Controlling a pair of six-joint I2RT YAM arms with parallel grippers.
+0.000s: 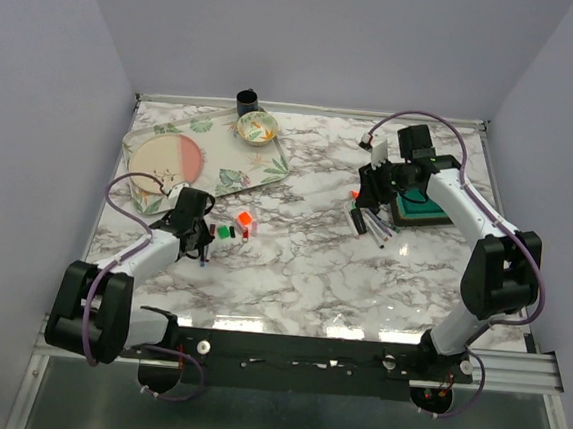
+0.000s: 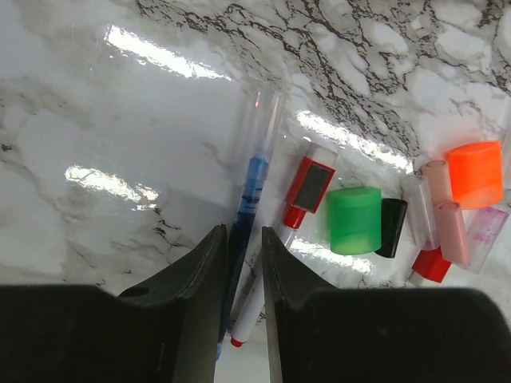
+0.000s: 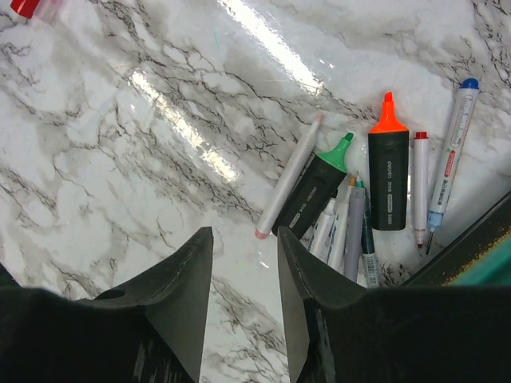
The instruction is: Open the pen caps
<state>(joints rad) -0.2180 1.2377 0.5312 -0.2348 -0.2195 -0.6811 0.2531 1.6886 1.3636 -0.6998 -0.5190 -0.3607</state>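
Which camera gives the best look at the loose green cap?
The left wrist view: the green cap lies large and sharp beside a black cap. The top view shows only a tiny green speck. The right wrist view misses it.

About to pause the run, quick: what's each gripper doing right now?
Left gripper: jaws closing around the blue pen.
Right gripper: open, holding nothing.

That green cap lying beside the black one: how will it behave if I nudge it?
The green cap looks like small hollow plastic, so it is probably very light and stiff. The marble table is glossy, so it will likely skid easily. Its broad, flattish side suggests sliding rather than rolling, and it may shove the black cap lying against it.
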